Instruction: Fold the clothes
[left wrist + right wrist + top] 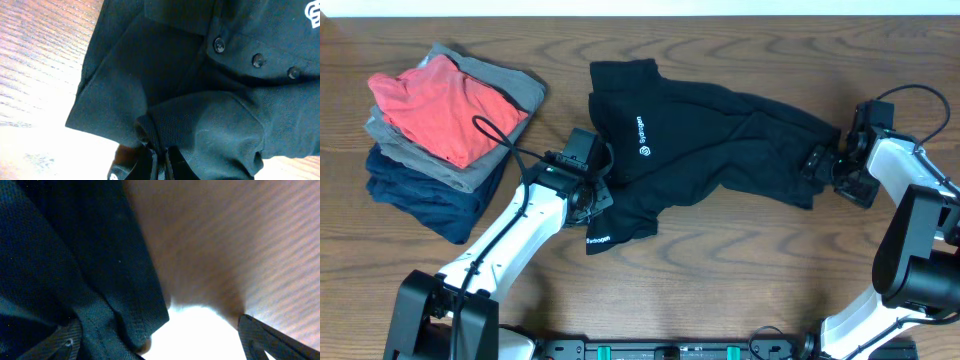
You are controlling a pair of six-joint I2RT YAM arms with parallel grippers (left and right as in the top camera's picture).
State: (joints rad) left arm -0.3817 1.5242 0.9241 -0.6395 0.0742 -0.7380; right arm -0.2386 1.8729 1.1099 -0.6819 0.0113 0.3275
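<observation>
The clothes, a black T-shirt [700, 130] with a white logo [645, 150], lie crumpled across the middle of the table, with a lettered sleeve [599, 240] at the lower left. My left gripper [592, 196] is at the shirt's left part. In the left wrist view it [160, 162] is shut on a pinched fold of the shirt [200, 125], below a row of dark buttons [258, 60]. My right gripper [823, 166] is at the shirt's right end. In the right wrist view it [160, 347] stands open; the shirt's hem [115, 315] drapes by its left finger [55, 342].
A stack of folded garments sits at the left of the table: red-orange [440, 105] on top, grey [515, 88] under it, navy [425, 195] at the bottom. Bare wood table [740, 260] lies in front of the shirt. Cables run along both arms.
</observation>
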